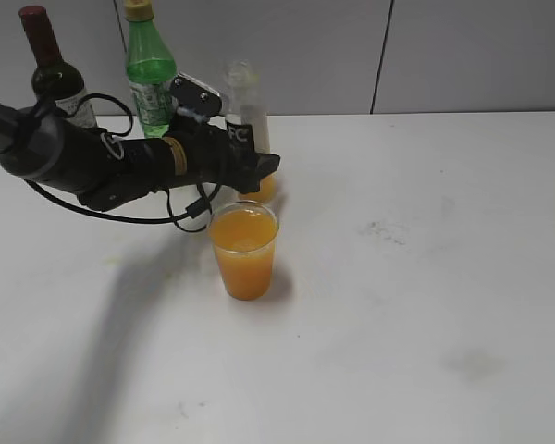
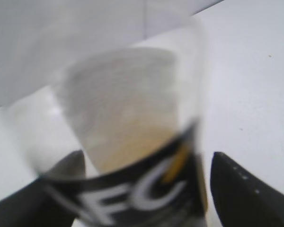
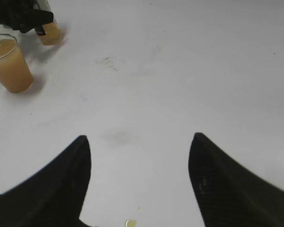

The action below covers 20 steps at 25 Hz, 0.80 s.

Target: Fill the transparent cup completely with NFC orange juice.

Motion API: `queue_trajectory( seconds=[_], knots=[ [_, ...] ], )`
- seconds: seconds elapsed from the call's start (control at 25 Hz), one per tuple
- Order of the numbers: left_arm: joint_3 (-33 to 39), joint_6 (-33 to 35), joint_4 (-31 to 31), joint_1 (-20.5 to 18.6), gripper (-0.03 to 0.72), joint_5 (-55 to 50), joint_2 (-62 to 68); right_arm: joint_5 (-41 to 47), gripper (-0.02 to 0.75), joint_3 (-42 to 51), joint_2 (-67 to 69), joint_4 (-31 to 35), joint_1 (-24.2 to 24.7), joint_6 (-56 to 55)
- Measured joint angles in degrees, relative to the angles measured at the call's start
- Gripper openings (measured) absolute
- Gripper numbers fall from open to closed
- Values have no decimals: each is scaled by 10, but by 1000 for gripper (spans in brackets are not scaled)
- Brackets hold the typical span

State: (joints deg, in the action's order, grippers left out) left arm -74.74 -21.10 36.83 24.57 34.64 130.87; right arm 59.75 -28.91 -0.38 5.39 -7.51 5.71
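A white table (image 1: 425, 305) stands before a grey panelled wall, and its top carries some faint stains. Near the middle of it stands the transparent cup (image 1: 245, 252), upright, with NFC orange juice (image 1: 243, 231) reaching almost to the rim. Just behind the cup is the small clear bottle (image 1: 244, 116) with the black label, also upright on the table; only a little orange liquid is visible at its bottom, and the upper part looks empty and cloudy. The left gripper (image 1: 250, 166) is at the level of the label, with its fingers on both sides of the bottle. In the left wrist view one finger (image 2: 248, 194) is clearly apart from the bottle's side, so the jaws are spread and not pressing. At the back left, near the wall, stand a green plastic bottle (image 1: 150, 79) with a yellow cap and a dark wine bottle (image 1: 57, 74) with a red cap. The right gripper (image 3: 139, 182) is over bare table, well apart from the cup, with its jaws wide and nothing between them.
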Motion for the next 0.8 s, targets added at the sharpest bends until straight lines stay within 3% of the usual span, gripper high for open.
queue_trajectory(
  seconds=[0.16, 0.8],
  knots=[
    [0, -1, -1, 0, 681, 2, 0, 0, 501, 0, 0, 0, 0, 0],
    [0, -2, 7, -1, 690, 5, -28, 0, 501, 0, 0, 0, 0, 0]
  ],
)
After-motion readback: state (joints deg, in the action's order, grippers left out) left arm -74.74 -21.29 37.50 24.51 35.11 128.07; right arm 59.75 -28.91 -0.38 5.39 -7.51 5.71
